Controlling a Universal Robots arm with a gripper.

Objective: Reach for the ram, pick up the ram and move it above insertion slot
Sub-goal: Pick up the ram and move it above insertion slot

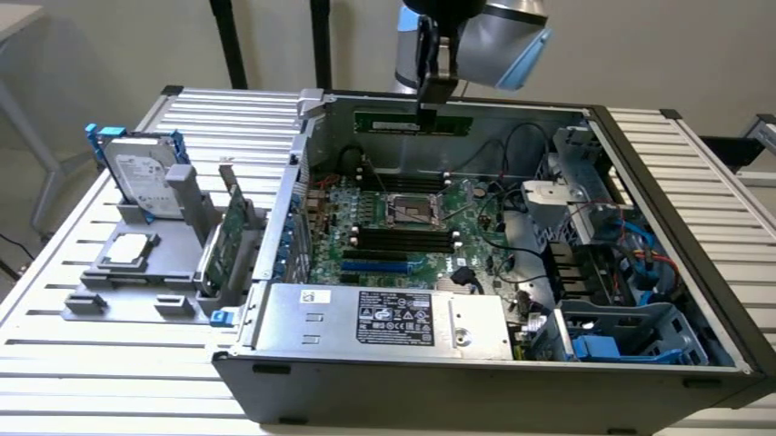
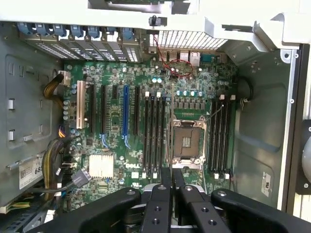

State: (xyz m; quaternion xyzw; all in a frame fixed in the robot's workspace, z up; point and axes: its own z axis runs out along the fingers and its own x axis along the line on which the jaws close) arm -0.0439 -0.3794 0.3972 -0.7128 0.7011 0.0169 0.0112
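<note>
The ram (image 1: 412, 122), a narrow green stick with a white label, hangs level in the air over the back of the open computer case (image 1: 679, 163). My gripper (image 1: 428, 100) comes down from above and is shut on the ram's top edge near its middle. In the wrist view the black fingers (image 2: 164, 180) are pressed close together, with my gripper (image 2: 172, 171) over the green motherboard (image 2: 112, 121). Long black memory slots (image 2: 154, 136) lie beside the processor socket (image 2: 186, 143), with a second bank of memory slots (image 2: 219, 133) on its other side. Those slots (image 1: 394, 238) lie well below the ram.
A grey holder (image 1: 97, 295) on the slatted table at the exterior view's left carries a hard drive (image 1: 144, 177), a taller green card (image 1: 224, 241) and a processor chip (image 1: 127, 250). The power supply (image 1: 382, 318), drive cage (image 1: 619, 336) and cables (image 1: 533, 263) crowd the case.
</note>
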